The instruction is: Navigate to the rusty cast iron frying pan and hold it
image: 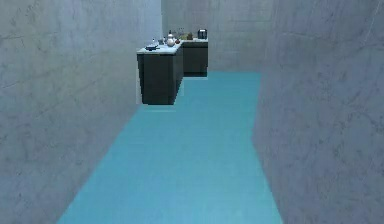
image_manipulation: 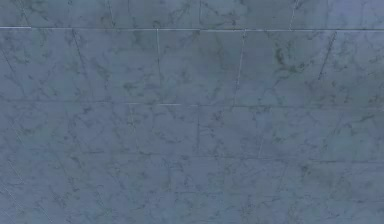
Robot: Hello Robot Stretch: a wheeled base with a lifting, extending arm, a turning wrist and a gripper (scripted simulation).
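Observation:
Far ahead in the forward view, a dark counter cabinet (image: 160,74) stands against the wall on the left with a pale top. Several small dark and light items (image: 165,43) sit on that top; they are too small to tell whether one is a frying pan. A second, lower dark cabinet (image: 196,58) stands behind it with a small dark object (image: 202,34) on top.
A turquoise floor (image: 190,150) runs as a corridor from the near edge up to the cabinets. Grey marbled walls (image: 60,90) close it in on both sides, the other wall (image: 320,110) standing near. In the arm side view a grey marbled wall (image_manipulation: 190,110) stands close.

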